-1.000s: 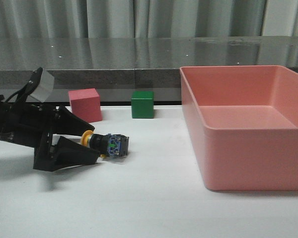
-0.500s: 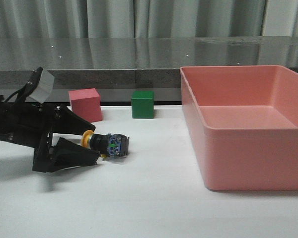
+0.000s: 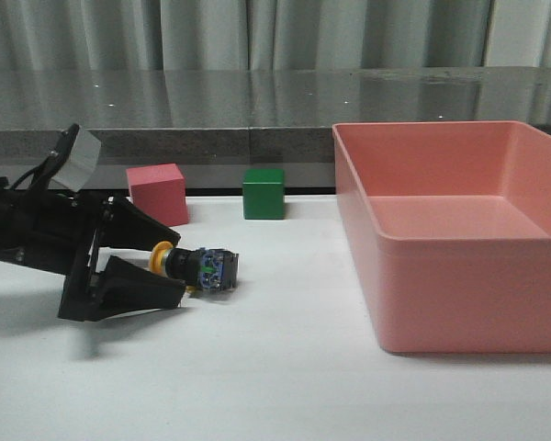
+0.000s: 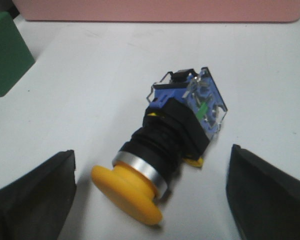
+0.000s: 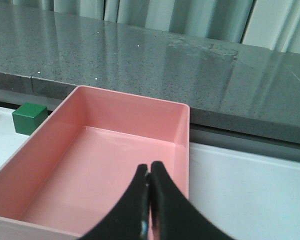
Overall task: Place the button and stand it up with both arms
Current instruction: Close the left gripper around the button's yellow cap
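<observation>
1. Left wrist view is showing the button [image 4: 165,157] lying on its side on the white desk [image 4: 100,85], yellow cap toward the camera, bluish terminal base pointing away; it is not standing yet.
2. Left gripper [image 3: 179,266] is sitting low at the desk with its fingers [image 3: 133,287] spread apart, one on each side of the cap end; no contact visible, nothing being gripped.
3. Right gripper [image 5: 149,200] is hanging over the pink bin [image 5: 105,150], fingers pressed together, holding nothing, well apart from the button.
4. Green cube [image 3: 264,193] and pink cube [image 3: 158,194] are sitting behind the button, apart from it.
5. Risks, as judgement: fingers are lining up on the rounded cap rather than the black body, so closing could be squeezing the button out forward or rolling it away. Button is lying skewed between the fingers, so one finger could be hitting first and spinning it. Narrow base and top-heavy cap could be making it topple when stood.
</observation>
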### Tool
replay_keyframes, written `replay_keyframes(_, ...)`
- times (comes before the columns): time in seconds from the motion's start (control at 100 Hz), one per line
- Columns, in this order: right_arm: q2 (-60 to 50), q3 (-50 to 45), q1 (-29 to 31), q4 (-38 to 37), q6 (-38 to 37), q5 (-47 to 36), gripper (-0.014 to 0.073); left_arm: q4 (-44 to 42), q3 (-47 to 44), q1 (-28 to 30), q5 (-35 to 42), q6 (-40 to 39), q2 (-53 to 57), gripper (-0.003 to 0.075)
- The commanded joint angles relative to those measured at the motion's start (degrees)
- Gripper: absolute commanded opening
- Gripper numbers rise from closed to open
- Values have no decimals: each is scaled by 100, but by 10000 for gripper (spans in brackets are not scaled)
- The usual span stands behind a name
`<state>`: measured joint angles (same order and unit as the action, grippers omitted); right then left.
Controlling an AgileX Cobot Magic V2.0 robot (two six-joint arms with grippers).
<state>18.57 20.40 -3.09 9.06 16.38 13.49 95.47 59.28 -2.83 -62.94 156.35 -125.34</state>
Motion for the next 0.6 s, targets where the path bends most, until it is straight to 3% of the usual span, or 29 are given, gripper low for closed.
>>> replay_keyframes(0.0,26,144,46,24,0,-414,-61,166,128,-27,-524,-194,280,588)
replay_keyframes(0.32,26,144,46,24,0,-414,-61,-966,1052,-27,-843,-1129,115,588)
replay_keyframes(0.59,26,144,46,24,0,-414,-61,-1583,1126,173,-980,-1369,-59,588)
